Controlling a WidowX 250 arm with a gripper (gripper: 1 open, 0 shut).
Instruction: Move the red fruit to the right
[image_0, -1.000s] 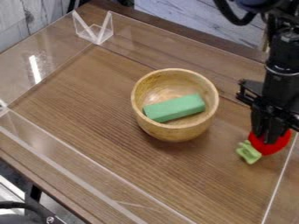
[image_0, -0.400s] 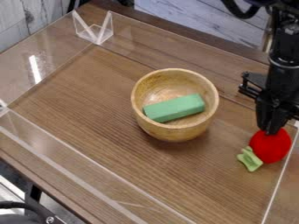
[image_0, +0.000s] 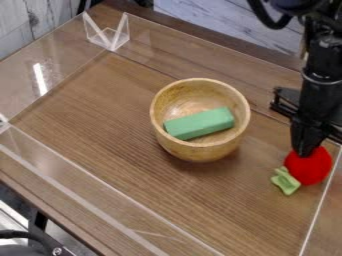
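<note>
Down at about 4 o'clock from the wooden bowl (image_0: 201, 120), the red fruit (image_0: 309, 166) sits on the bench (image_0: 94, 110) near the right edge, its light-green leaf (image_0: 285, 181) poking out at 8 o'clock. Directly above it, the black fingers (image_0: 310, 146) point straight down, closed together and meeting the fruit's top. A green block (image_0: 201, 124) lies inside the bowl.

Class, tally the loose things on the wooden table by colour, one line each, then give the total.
Red: 1, the red fruit
Green: 1, the green block in the bowl
Wood-coloured: 1, the wooden bowl
Total: 3
</note>
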